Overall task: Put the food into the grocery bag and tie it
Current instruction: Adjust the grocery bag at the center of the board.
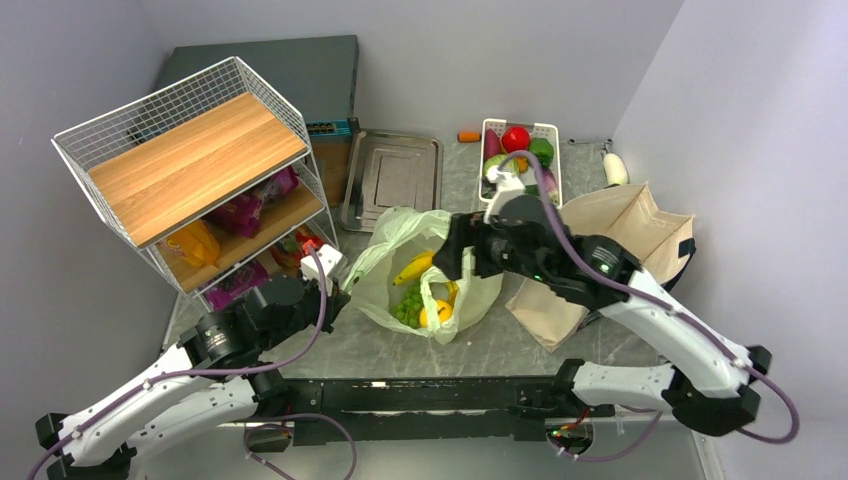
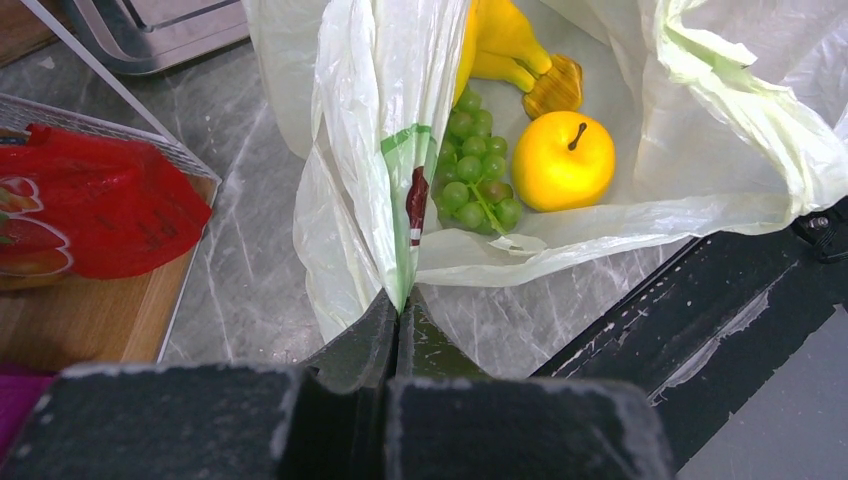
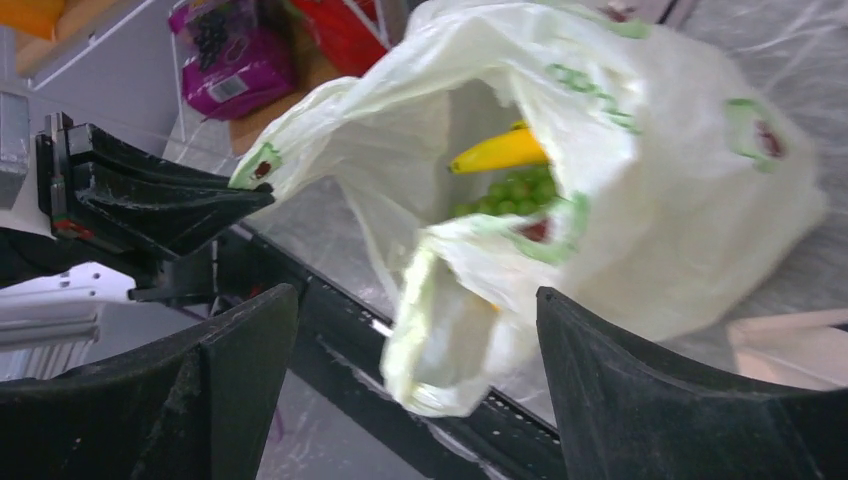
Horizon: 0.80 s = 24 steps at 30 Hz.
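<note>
Pinching grocery bag [image 1: 385,240] rim at bag's 9 o'clock, left gripper [image 2: 398,310] clamped tight. Right gripper [image 3: 412,295], jaws wide, hovers at 2 o'clock, loose handle [image 3: 440,340] between them: nearer arm. Bag centre of table [image 1: 400,352], bananas [image 1: 415,267], grapes [image 1: 407,310] inside.

White walls [image 1: 450,60] enclose a grey marbled table [image 1: 400,350].

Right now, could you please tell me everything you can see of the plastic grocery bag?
The grocery bag is thin, crinkly, translucent pale-green plastic with printed motifs, lying slumped on the grey table, mouth open. Inside show bananas, green grapes and a round yellow fruit. The left gripper is shut on a fold of its rim; the open right gripper flanks a loose handle.
</note>
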### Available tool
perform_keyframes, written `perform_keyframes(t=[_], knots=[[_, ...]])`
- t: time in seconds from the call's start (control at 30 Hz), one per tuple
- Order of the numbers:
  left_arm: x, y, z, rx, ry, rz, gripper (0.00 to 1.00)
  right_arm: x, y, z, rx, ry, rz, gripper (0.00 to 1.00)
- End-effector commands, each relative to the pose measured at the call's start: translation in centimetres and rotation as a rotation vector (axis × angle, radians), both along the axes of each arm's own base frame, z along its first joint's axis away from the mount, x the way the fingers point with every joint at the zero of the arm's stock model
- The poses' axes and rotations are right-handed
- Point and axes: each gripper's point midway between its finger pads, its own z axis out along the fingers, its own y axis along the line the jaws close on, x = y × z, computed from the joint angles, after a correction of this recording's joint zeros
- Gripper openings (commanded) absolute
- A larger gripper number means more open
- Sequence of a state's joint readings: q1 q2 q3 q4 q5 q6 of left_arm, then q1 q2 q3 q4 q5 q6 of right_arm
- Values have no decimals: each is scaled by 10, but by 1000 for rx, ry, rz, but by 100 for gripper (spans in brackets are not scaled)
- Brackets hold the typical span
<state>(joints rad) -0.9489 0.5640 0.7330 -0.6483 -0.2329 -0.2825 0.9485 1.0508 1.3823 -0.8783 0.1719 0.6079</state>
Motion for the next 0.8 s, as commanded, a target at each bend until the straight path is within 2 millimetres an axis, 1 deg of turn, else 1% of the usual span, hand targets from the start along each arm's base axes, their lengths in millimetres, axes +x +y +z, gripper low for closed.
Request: perform_keyframes(t=[0.0, 0.03, 0.1, 0.17, 0.23, 0.43, 0.53, 0.63, 0.7, 0.77], knots=[[-1, -3, 11, -50, -27, -9, 0, -8, 47, -6, 35, 95, 64, 88], [-1, -3, 11, -53, -29, -9, 0, -9, 51, -12, 24, 110, 53, 88], [-1, -4, 12, -55, -30, -12, 0, -14, 60, -16, 12, 117, 38, 88], [-1, -4, 12, -52, -29, -13, 0, -19, 64, -21, -12, 123, 2, 87], [-2, -4, 13, -55, -29, -18, 0, -19, 60, -31, -40, 134, -60, 87], [-3, -5, 15, -63, -32, -28, 0, -24, 57, -89, -121, 220, -189, 85], [-5, -5, 17, -75, -33, -33, 0, -21, 58, -108, -154, 218, -211, 83], [-6, -4, 18, -83, -36, -32, 0, -17, 62, -113, -148, 196, -209, 82], [-6, -4, 18, -89, -37, -34, 0, -12, 66, -111, -124, 168, -202, 77], [-7, -5, 19, -98, -37, -38, 0, -7, 69, -113, -108, 138, -204, 68]])
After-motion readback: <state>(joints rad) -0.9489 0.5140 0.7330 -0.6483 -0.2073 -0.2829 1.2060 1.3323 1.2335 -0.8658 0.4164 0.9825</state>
